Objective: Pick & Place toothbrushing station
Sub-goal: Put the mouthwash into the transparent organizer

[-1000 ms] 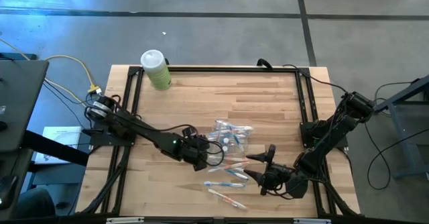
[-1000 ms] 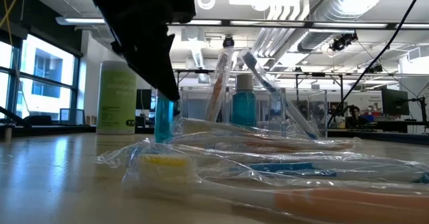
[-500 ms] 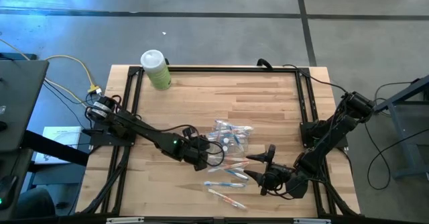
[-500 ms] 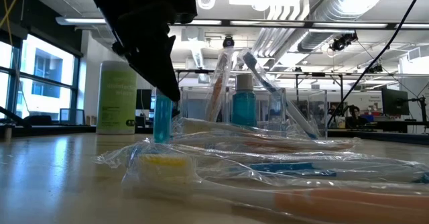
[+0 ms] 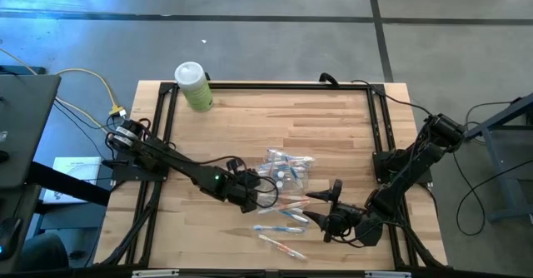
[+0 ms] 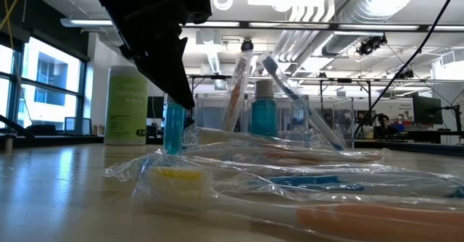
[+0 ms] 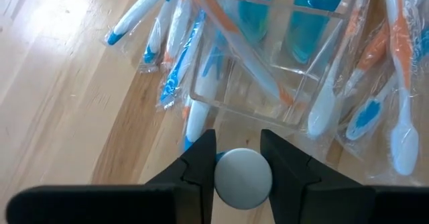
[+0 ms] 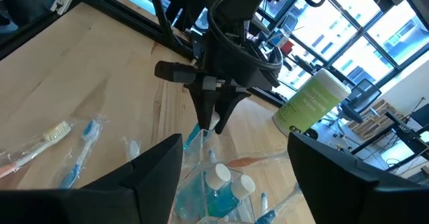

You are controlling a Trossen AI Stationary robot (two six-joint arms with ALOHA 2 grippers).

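Observation:
The toothbrushing station's clear holder [image 5: 287,171] stands mid-table with toothbrushes and two white-capped blue tubes [image 8: 224,180] in it. Wrapped blue and orange toothbrushes [image 7: 167,70] lie around it. My left gripper [image 5: 252,196] is just left of the holder, slanting down, shut on a separate white-capped blue tube [image 6: 174,130]. Whether that tube's foot rests on the table is hidden by plastic wrap. My right gripper [image 5: 315,208] hovers open on the holder's near right side, nothing between its fingers. My left gripper [image 7: 238,138] pinches the tube between its two fingers at the round white cap [image 7: 222,177], one finger on each side. The fingers come slanting down from the table's left. The tube stands upright below them [image 6: 174,137].
A pale green white-capped bottle [image 5: 193,86] stands at the far left corner. More wrapped toothbrushes [image 5: 283,215] lie near the front edge, between the two grippers. A black frame [image 5: 162,128] runs along the table's sides. Bare wood lies across the far half.

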